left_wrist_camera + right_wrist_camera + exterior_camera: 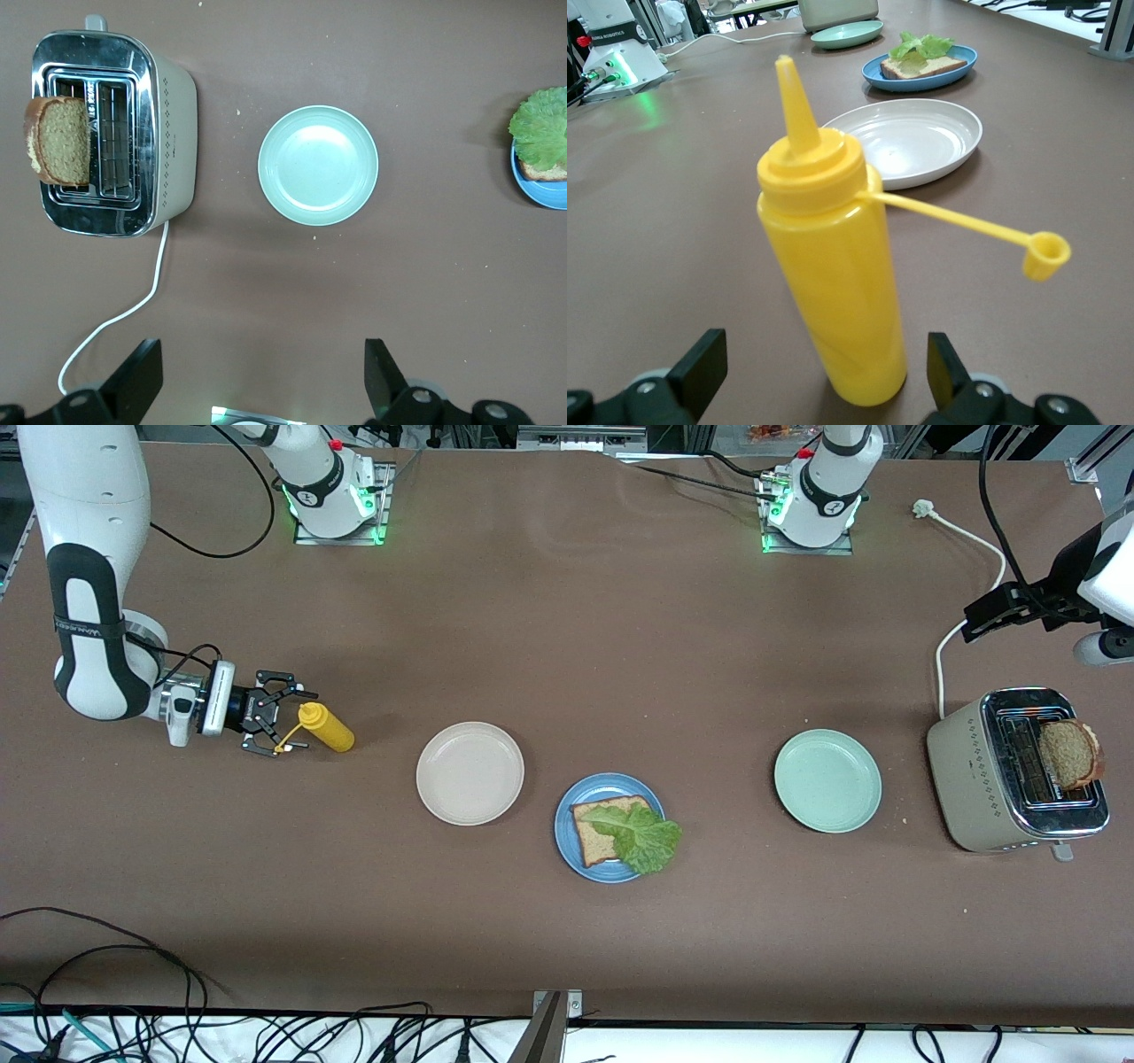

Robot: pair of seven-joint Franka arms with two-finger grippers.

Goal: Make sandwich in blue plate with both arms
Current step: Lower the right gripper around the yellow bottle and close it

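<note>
The blue plate (pixel 567 841) holds one slice of brown bread (pixel 598 834) with a green lettuce leaf (pixel 645 837) on it. They also show in the right wrist view, the plate (pixel 957 69) and the lettuce (pixel 921 44). A second bread slice (pixel 1070 755) sticks up out of the toaster (pixel 970 779); it shows in the left wrist view (pixel 62 139) too. My left gripper (pixel 983 615) (pixel 261 381) is open and empty, up over the table by the toaster's cord. My right gripper (pixel 282 724) (pixel 824 372) is open at table height, with a yellow squeeze bottle (pixel 326 726) (pixel 833 283) standing just ahead of its fingertips.
A cream-white plate (pixel 469 772) lies between the bottle and the blue plate. A mint-green plate (pixel 827 780) lies between the blue plate and the toaster. The bottle's cap (pixel 1045 255) hangs open on its strap. A white cord (pixel 952 633) runs from the toaster.
</note>
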